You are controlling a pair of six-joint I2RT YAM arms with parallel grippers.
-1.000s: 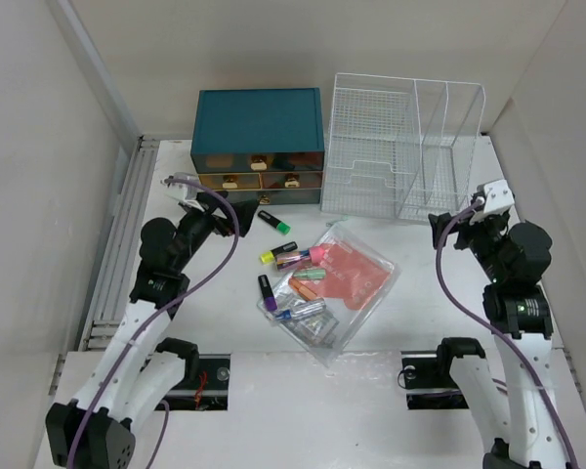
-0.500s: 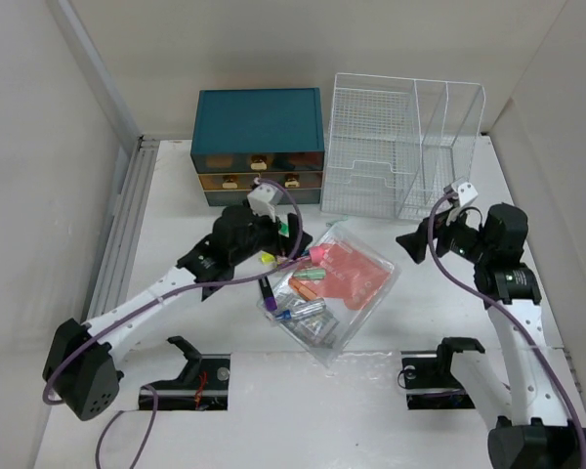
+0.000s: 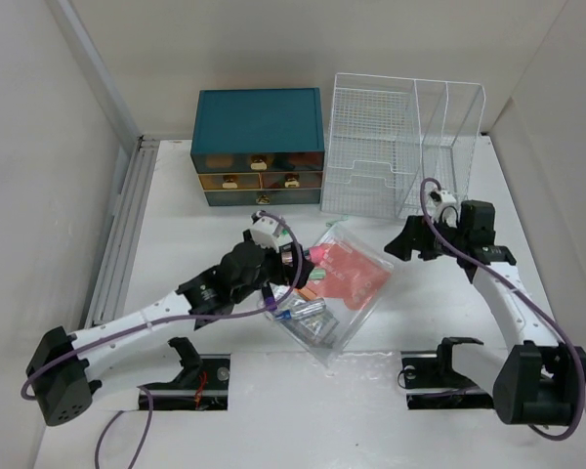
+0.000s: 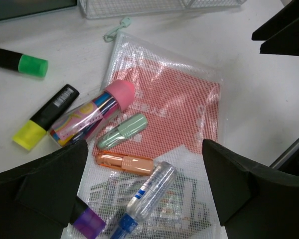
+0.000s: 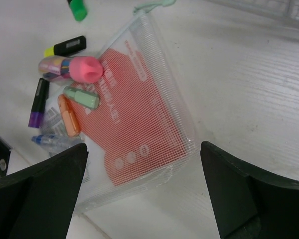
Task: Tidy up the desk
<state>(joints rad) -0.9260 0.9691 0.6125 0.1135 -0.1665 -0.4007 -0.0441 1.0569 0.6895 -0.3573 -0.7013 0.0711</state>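
On the white desk (image 3: 176, 244) lies a clear mesh pouch (image 3: 356, 274) with a red card inside. Loose items lie on and beside its left half: a pink-capped tube of pens (image 4: 97, 109), a mint-green capped item (image 4: 122, 131), an orange one (image 4: 123, 161), a clear bottle with a blue cap (image 4: 149, 191), and yellow (image 4: 45, 117), green (image 4: 17, 62) and purple (image 4: 87, 221) highlighters. My left gripper (image 3: 291, 266) is open and empty above the bottle, which shows between its fingers (image 4: 147, 196). My right gripper (image 3: 400, 239) is open and empty above the pouch's right corner (image 5: 139, 119).
A teal drawer chest (image 3: 259, 142) with gold handles stands at the back, with a white wire-mesh file rack (image 3: 400, 147) to its right. Grooved pale rails (image 3: 122, 234) run along the desk's left side. Walls close in on both sides.
My left arm has swung right and come down from near the drawer chest to over the pouch's left half. My right arm has reached left toward the pouch's right corner.
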